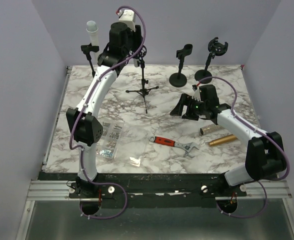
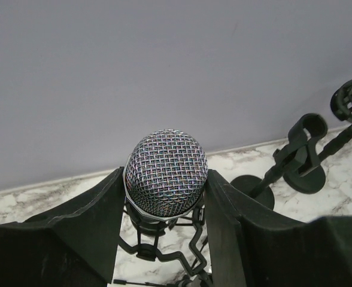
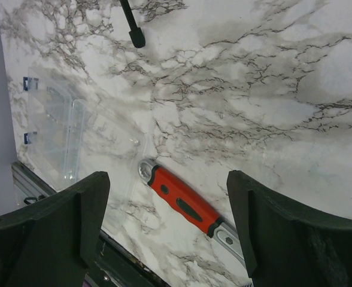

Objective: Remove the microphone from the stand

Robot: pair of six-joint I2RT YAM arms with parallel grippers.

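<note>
Left pincer is gripping mic by its mesh head, one finger pressing each side. Mic is sitting between them, in the cradle of the stand just below, probably a hold for lifting it out. Right pincer is hanging wide open above the surface, wrench beneath, apparently idling. No readable writing is showing.
</note>
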